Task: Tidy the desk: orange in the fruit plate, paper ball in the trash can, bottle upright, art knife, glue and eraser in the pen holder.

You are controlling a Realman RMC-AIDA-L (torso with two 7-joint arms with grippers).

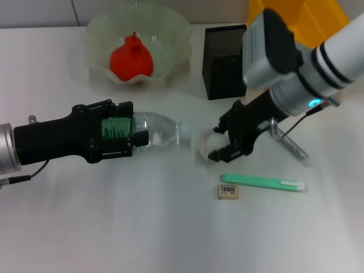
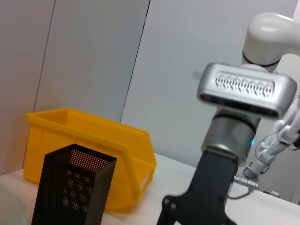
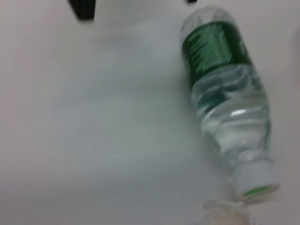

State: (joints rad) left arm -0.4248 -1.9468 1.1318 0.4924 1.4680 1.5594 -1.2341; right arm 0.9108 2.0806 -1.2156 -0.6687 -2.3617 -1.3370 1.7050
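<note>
- left gripper (image 1: 133,122): jaws open above the bottle (image 1: 162,128) at its green label, one finger on each side, as far as the head view shows.
- right gripper (image 1: 215,142): jaws spread, tips on either side of the paper ball (image 1: 205,143); can't tell if they touch it.
- bottle: lying on its side on the table (image 1: 114,227), cap pointing to 3 o'clock, almost reaching the paper ball. Clear, ribbed, looks empty or near empty, so light and likely easy to tip up.
- paper ball: small, white, crumpled, mid-table, at 3 o'clock of the bottle cap.
- eraser (image 1: 229,191): at 6 o'clock of the right gripper, flat on the table, barcode label up.
- art knife (image 1: 264,182): green, lying flat just beside the eraser at its 2 o'clock.
- grey stick-like item (image 1: 291,143) at 3 o'clock of the right gripper, half under the arm; probably the glue, not sure.
- pen holder (image 1: 224,62): upright at 12 o'clock of the right gripper; no task item seen inside.
- trash can (image 2: 93,140): just behind the pen holder; inside not visible.
- orange (image 1: 132,60): sitting in the fruit plate (image 1: 176,34), at 12 o'clock of the left gripper.
- progress, my read: orange done. Paper ball is being worked on but not finished; bottle, knife, glue and eraser still to do. Early stage.
</note>
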